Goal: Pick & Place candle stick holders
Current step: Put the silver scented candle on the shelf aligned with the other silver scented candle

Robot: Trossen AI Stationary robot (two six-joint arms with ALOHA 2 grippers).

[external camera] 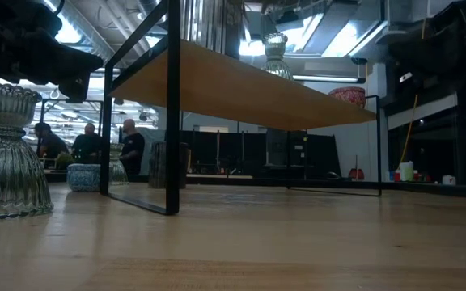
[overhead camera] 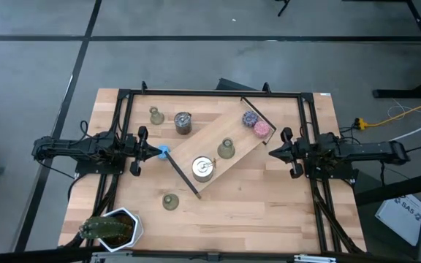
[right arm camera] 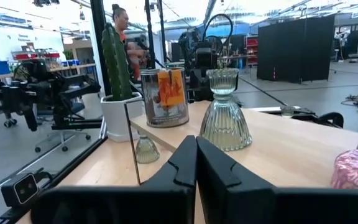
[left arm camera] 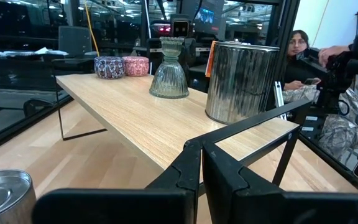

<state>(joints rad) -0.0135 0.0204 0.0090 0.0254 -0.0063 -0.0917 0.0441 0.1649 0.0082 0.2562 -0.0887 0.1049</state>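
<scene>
Left gripper (overhead camera: 157, 152) pressed together, empty; right gripper (overhead camera: 272, 152) likewise; between them, 1 candle stick holder (overhead camera: 226, 149) on the shelf (overhead camera: 229, 164); 2 others (overhead camera: 156, 115) (overhead camera: 170, 201) on the counter (overhead camera: 269, 212).

Potted cactus (overhead camera: 108, 229) at table corner; silver tin (overhead camera: 202, 168), perhaps lidded, on shelf (overhead camera: 214, 150).

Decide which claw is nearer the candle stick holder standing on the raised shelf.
Right, narrowly. The right claw sits shut just off the shelf's right side of the candle stick holder; the left claw waits shut farther off, past the shelf's left edge.
</scene>
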